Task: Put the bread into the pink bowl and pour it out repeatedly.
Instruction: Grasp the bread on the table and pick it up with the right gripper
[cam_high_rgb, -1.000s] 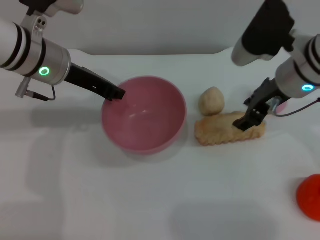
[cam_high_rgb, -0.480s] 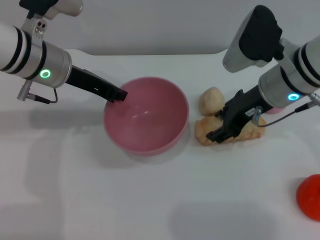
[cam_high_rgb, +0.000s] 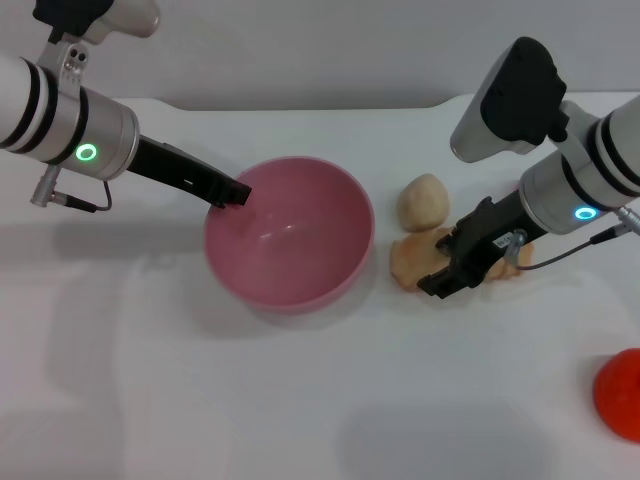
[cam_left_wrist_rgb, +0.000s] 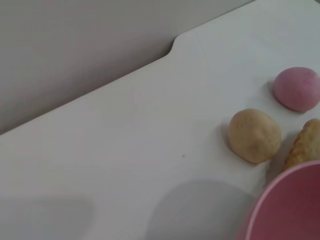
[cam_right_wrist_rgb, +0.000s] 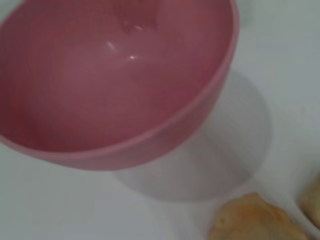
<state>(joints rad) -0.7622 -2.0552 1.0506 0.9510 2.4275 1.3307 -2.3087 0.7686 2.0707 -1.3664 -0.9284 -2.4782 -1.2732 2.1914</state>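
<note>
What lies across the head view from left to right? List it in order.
left gripper at the rim of the pink bowl → the bowl itself → the bread with the right gripper down on it → red object at the right edge. The beige lump overlaps the bread's span, so it is left out.

A glossy pink plastic bowl (cam_high_rgb: 288, 232), tan ridged toy bread (cam_high_rgb: 415, 258), a beige egg-shaped lump (cam_high_rgb: 422, 201), a white table (cam_high_rgb: 300, 400).

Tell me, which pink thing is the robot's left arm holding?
The big pink bowl. The left gripper sits at its rim. The other pink thing, a small solid dome, lies off beyond the beige lump, with nothing touching it.
</note>
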